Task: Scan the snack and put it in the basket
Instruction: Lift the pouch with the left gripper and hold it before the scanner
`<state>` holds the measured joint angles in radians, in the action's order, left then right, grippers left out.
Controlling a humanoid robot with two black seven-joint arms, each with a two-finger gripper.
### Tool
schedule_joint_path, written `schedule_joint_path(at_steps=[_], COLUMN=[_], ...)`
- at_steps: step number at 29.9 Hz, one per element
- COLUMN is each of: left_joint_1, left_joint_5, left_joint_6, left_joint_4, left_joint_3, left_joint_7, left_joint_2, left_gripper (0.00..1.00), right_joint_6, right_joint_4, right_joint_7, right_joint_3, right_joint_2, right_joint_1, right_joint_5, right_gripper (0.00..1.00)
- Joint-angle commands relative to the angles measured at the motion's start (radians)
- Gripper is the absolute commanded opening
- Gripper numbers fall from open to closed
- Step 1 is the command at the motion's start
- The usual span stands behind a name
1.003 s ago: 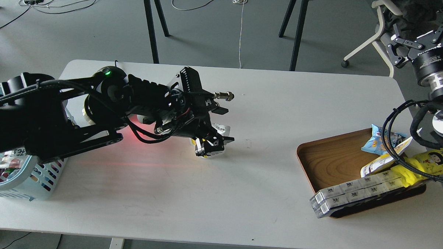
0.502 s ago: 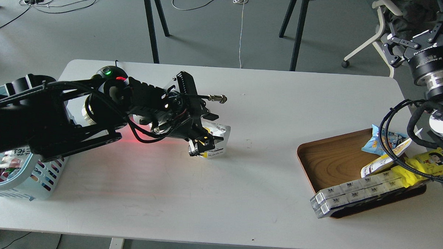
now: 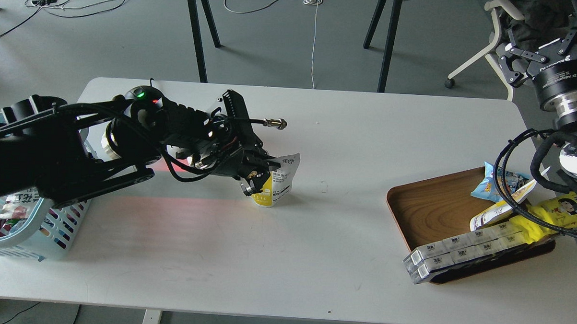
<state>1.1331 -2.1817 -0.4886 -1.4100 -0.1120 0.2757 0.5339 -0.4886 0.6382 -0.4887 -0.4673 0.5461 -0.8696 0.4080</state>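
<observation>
The snack (image 3: pixel 277 181), a small yellow-and-white pouch with black print, stands on the white table a little left of centre. My left gripper (image 3: pixel 258 176) reaches in from the left and is shut on the pouch's left side, low over the table. The light blue basket (image 3: pixel 31 232) sits at the table's left edge, partly hidden under my left arm, with some packets inside. My right gripper (image 3: pixel 542 46) is raised at the far upper right, away from the table, open and empty.
A brown wooden tray (image 3: pixel 431 205) at the right holds a blue snack bag (image 3: pixel 494 183), a yellow cartoon-face packet (image 3: pixel 563 210) and long white boxes (image 3: pixel 458 254). A scanner with a green light (image 3: pixel 142 95) sits behind my left arm and casts red light on the table.
My left gripper has drawn back to the left and turned, so more of the pouch shows, now upright. The right gripper shifted slightly.
</observation>
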Motion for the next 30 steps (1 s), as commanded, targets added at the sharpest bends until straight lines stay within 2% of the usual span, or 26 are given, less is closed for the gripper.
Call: schedule_joint_path(at_steps=[1, 7, 12, 16, 24, 28, 30], left_joint_1=[-0.007, -0.004, 0.008, 0.008, 0.005, -0.001, -0.006], left_joint_5=[0.000, 0.000, 0.000, 0.000, 0.000, 0.000, 0.000], left_joint_6=[0.000, 0.000, 0.000, 0.000, 0.000, 0.000, 0.000], left_joint_4=[-0.003, -0.020, -0.063, -0.072, -0.057, -0.043, -0.043], left_joint_3=[0.000, -0.008, -0.021, -0.054, -0.135, -0.135, -0.130], left_joint_7=[-0.001, 0.005, 0.074, 0.086, 0.141, 0.169, 0.169], left_joint_2=[0.002, 0.023, 0.092, 0.165, 0.285, 0.340, 0.356], left_gripper=[0.03, 0.00, 0.00, 0.00, 0.00, 0.00, 0.00], right_joint_6=[0.000, 0.000, 0.000, 0.000, 0.000, 0.000, 0.000], right_joint_4=[0.000, -0.002, -0.006, -0.008, -0.005, 0.000, 0.000], right_joint_7=[0.000, 0.000, 0.000, 0.000, 0.000, 0.000, 0.000], right_joint_3=[-0.002, -0.005, -0.014, -0.014, -0.020, -0.020, -0.020], right_joint_2=[0.002, 0.000, 0.002, 0.002, 0.002, 0.005, 0.008], right_joint_1=[0.000, 0.001, 0.000, 0.000, 0.003, 0.003, 0.001], right_joint_5=[0.000, 0.000, 0.000, -0.001, 0.000, 0.000, -0.001], right_gripper=[0.99, 0.99, 0.99, 0.99, 0.99, 0.99, 0.99])
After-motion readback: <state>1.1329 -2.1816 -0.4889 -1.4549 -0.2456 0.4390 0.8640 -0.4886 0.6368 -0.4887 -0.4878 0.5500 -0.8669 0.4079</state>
